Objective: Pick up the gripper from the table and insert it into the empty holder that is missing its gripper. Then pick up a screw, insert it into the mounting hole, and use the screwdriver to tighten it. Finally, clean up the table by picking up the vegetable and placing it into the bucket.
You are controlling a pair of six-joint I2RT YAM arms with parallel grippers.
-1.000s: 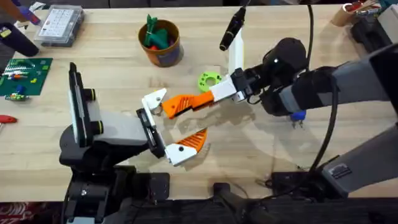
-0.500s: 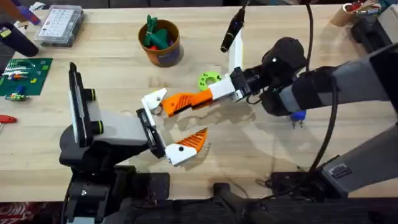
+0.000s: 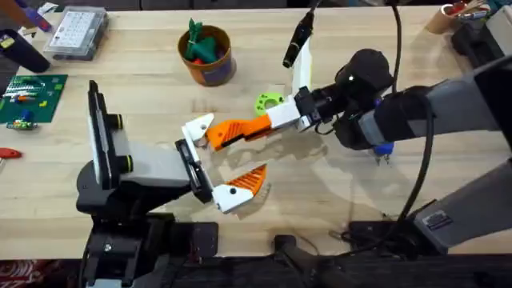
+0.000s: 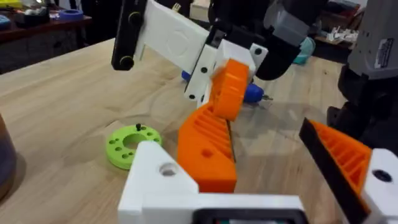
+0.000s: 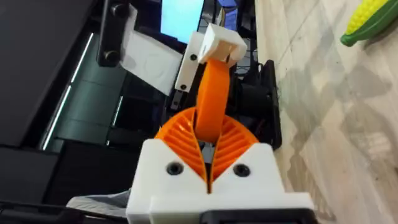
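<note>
"So, how far along are you?"

"Your right tool (image 3: 270,122) is clamped on the orange finger (image 3: 228,132). Its end touches the white holder (image 3: 197,128) above the table (image 3: 144,88). Your left tool (image 3: 228,156) is apart."

"What's left?"

"Pushing it in, I think. Then the screw and the clean-up."

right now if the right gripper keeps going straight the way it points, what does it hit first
Most likely the white holder on the grey-and-black arm's jaw plate: the right gripper, shut on the orange gripper, points at it, and the finger's tip already looks at or touching it.
</note>
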